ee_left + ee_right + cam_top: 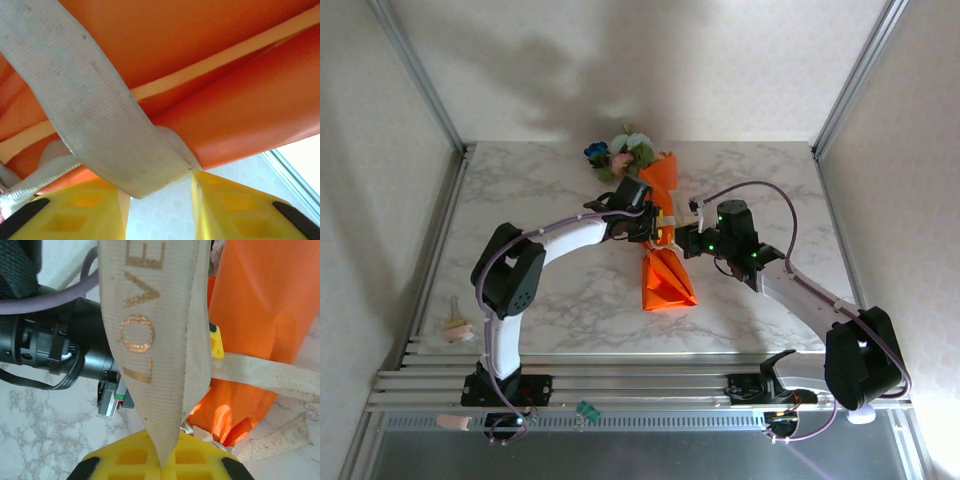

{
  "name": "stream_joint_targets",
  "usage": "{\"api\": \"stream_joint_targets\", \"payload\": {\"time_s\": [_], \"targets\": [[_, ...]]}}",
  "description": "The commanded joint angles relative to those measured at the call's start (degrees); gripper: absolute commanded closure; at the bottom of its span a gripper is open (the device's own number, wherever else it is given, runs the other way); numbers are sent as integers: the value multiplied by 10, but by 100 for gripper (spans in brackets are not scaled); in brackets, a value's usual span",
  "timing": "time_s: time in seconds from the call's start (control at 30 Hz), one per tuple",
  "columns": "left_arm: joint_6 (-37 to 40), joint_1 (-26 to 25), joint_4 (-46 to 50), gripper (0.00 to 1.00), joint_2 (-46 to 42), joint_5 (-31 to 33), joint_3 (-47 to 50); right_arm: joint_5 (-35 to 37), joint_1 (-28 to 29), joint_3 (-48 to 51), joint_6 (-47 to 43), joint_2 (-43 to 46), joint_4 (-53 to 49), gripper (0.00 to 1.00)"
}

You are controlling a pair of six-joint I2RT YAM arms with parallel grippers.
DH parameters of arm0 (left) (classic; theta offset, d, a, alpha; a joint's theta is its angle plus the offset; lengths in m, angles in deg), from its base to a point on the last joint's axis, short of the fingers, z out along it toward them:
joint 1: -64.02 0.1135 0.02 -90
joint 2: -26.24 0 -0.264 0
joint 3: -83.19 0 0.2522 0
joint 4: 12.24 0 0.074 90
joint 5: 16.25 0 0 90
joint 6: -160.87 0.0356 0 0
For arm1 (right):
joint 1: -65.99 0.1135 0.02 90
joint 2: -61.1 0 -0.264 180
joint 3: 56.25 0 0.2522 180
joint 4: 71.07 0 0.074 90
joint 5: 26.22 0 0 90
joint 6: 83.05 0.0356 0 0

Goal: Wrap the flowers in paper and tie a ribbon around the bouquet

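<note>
Right end effector is closed on the cream-white woven ribbon, whose strip narrows to a point between its yellow fingers. Left end effector stands at a narrow gap; a fold of the same ribbon rests at its yellow fingertips, touching one of them but not pressed flat between them. Both meet over the middle of a white counter with grey marble veining. Pale walls and aluminium posts close it in, and grooved aluminium rails run along the near edge where the arm bases sit. Gold capitals on the ribbon read "LOVE", running along its length; fainter lettering on a stretch lying on the counter is too weak to read. An orange paper cone, the bouquet, lies on the counter between the two end effectors, with the ribbon crossing its middle. Its far end holds the flowers: pink, white and pale-green blooms, one blue, and green leaves.
</note>
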Motion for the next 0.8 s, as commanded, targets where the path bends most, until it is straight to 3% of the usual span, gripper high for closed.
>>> {"api": "stream_joint_targets", "payload": {"time_s": [0.0, 0.13, 0.43, 0.77], "targets": [[-115, 4, 33, 70, 16, 10, -14, 6, 6, 4, 0, 11, 5, 100], [-114, 7, 32, 75, 18, 13, -8, 5, 7, 5, 0, 12, 5, 100], [-95, 11, 3, 100, -2, 29, 14, 9, 7, 1, -4, 9, -2, 100], [-89, 12, -47, 100, -61, 51, 77, 10, 7, -2, -5, 7, -8, 100]]}}
